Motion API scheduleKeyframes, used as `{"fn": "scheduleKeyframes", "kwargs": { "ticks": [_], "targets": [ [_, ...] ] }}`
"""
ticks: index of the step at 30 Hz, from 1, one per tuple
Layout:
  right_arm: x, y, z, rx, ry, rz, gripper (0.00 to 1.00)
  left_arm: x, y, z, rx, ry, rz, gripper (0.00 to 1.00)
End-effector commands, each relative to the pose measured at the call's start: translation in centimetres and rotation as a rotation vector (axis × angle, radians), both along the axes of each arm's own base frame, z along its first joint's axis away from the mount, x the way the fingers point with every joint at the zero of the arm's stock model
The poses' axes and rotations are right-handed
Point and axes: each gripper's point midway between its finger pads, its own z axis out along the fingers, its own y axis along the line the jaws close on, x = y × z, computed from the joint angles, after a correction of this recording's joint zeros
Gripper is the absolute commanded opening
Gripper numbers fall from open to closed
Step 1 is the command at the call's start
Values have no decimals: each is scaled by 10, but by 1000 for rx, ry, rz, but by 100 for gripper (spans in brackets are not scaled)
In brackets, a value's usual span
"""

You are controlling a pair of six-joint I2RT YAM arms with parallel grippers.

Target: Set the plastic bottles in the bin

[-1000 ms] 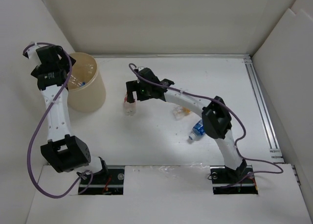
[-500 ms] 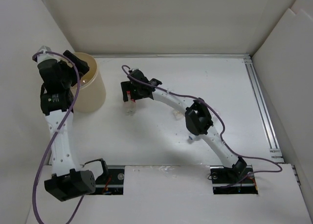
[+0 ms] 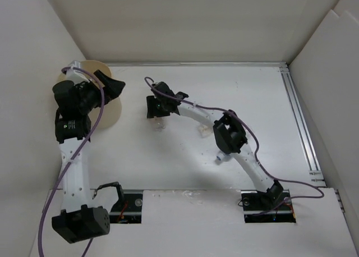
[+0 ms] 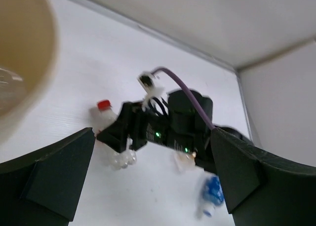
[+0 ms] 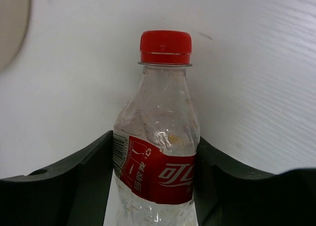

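Observation:
A clear bottle with a red cap and red label [image 5: 159,152] lies on its side on the white table, and my right gripper [image 5: 155,174] is shut on it, a finger pressed to each side. From above, the right gripper [image 3: 157,111] covers most of this bottle. A small orange bottle [image 3: 205,131] and a blue-labelled bottle [image 3: 222,154] lie by the right arm's elbow. The tan bin [image 3: 115,112] stands at the far left, half hidden by my raised left arm. My left gripper [image 3: 114,87] hangs open and empty over the bin's right edge, looking at the right gripper [image 4: 148,130].
White walls enclose the table on the left, back and right. A metal rail [image 3: 300,122] runs along the right side. Purple cables loop off both arms. The right arm's elbow [image 3: 229,136] hangs over the two lying bottles.
The right gripper's jaws have shut onto the red-capped bottle. The left arm has swung up and turned its open gripper from the bin's left rim to its right side.

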Motion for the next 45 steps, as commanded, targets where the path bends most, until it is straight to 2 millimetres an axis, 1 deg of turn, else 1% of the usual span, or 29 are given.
{"fn": "scheduleKeyframes", "kwargs": {
  "ticks": [1, 2, 3, 4, 5, 6, 7, 8, 9, 10, 11, 13, 14, 15, 16, 17, 18, 21, 22, 28, 29, 30, 33, 37, 38, 41, 42, 44, 45],
  "targets": [
    [15, -34, 34, 28, -19, -55, 0, -2, -66, 2, -20, -59, -283, 100],
    [27, -59, 56, 57, -41, -104, 0, 3, -80, -6, -9, -44, -313, 100],
    [31, -70, 69, 86, -56, -115, 0, 0, -95, -7, -4, -43, -345, 100],
    [36, -82, 83, 120, -73, -126, 0, 0, -121, -12, -3, -38, -415, 100],
    [49, -106, 98, 162, -87, -163, 0, -1, -132, -11, -30, -30, -437, 100],
    [49, -122, 97, 183, -103, -179, 0, -1, -141, -9, -42, -39, -459, 100],
    [49, -138, 142, 243, -169, -192, 0, 3, -149, -9, -52, -62, -479, 100],
    [49, -152, 156, 271, -187, -198, 0, -6, -165, -12, -70, -67, -544, 100],
    [55, -179, 157, 284, -198, -234, 0, -9, -174, -14, -97, -66, -583, 100],
    [48, -192, 196, 342, -260, -225, 0, -13, -179, -12, -117, -90, -625, 100],
    [45, -202, 210, 382, -277, -219, 0, -20, -192, -14, -145, -130, -722, 100],
    [32, -214, 228, 477, -293, -175, 0, -25, -198, -11, -209, -149, -768, 100],
    [17, -215, 256, 518, -340, -138, 0, -21, -199, -11, -206, -173, -770, 100],
    [12, -220, 265, 541, -349, -140, 0, -23, -200, -7, -217, -182, -783, 100],
    [2, -217, 269, 563, -347, -124, 0, -20, -201, -6, -228, -188, -783, 100],
    [-9, -221, 290, 593, -390, -117, 0, -21, -203, -4, -251, -184, -798, 100],
    [-19, -216, 298, 615, -403, -99, 0, -26, -213, 9, -250, -222, -825, 100],
    [-36, -206, 319, 661, -441, -97, 0, -28, -239, 20, -237, -253, -867, 100],
    [-41, -205, 327, 680, -450, -98, 0, -32, -252, 31, -244, -276, -879, 100],
    [-58, -189, 342, 720, -455, -61, 0, -18, -273, 31, -253, -260, -870, 100],
    [-60, -188, 342, 723, -451, -49, 0, -17, -277, 25, -254, -245, -878, 100],
    [-64, -183, 345, 737, -448, -39, 0, -17, -277, 31, -255, -257, -879, 100],
    [-67, -179, 349, 752, -449, -30, 0, -19, -286, 27, -257, -244, -899, 100],
    [-73, -174, 365, 806, -464, -10, 0, -21, -303, 20, -261, -217, -934, 100],
    [-72, -171, 360, 802, -451, -1, 0, -21, -303, 20, -261, -217, -934, 100],
    [-78, -161, 364, 820, -445, 22, 0, -20, -305, 20, -263, -219, -918, 98],
    [-79, -157, 362, 827, -434, 27, 0, -20, -305, 20, -256, -225, -919, 95],
    [-81, -155, 364, 849, -428, 34, 1, -23, -307, 25, -258, -235, -929, 59],
    [-83, -154, 369, 861, -440, 51, 2, -23, -307, 27, -259, -248, -930, 35]
  ]
}}
